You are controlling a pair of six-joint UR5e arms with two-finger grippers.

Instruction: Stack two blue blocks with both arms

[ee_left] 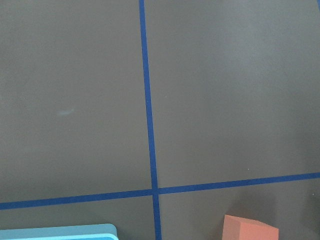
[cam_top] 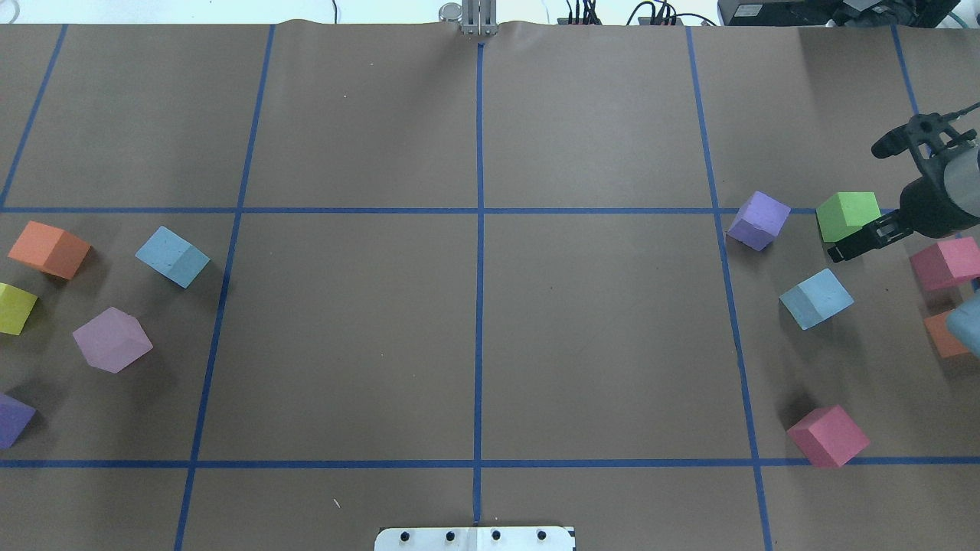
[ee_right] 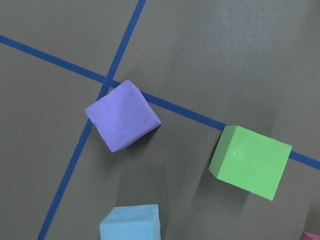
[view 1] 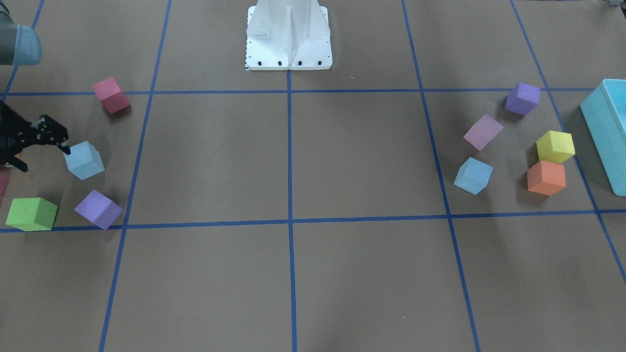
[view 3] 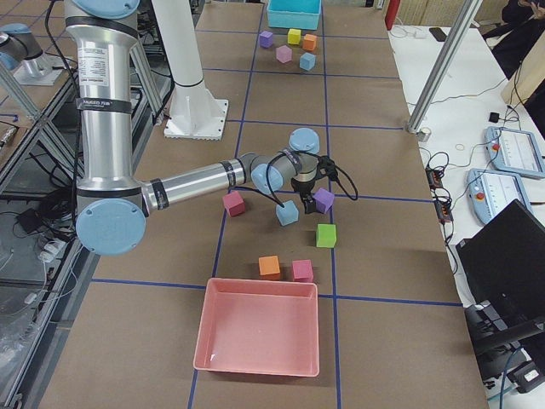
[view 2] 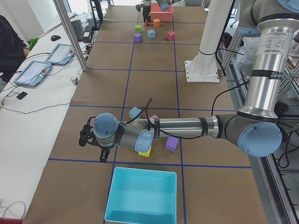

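Observation:
One pale blue block (view 1: 84,160) lies on the robot's right side; it also shows in the overhead view (cam_top: 816,298) and at the bottom of the right wrist view (ee_right: 130,222). My right gripper (view 1: 44,154) hovers just beside and above it, open and empty; it also shows in the overhead view (cam_top: 848,246). The second blue block (view 1: 473,175) lies on the robot's left side (cam_top: 172,255). My left gripper (view 2: 95,145) shows only in the exterior left view, past the cubes near the turquoise box. I cannot tell whether it is open.
A purple cube (ee_right: 122,116) and a green cube (ee_right: 250,161) lie just beyond the right gripper. Pink, orange and red cubes lie nearby (cam_top: 828,435). A turquoise box (view 1: 604,122) and yellow, orange, pink and purple cubes surround the second blue block. A pink tray (view 3: 260,336) stands at the right end.

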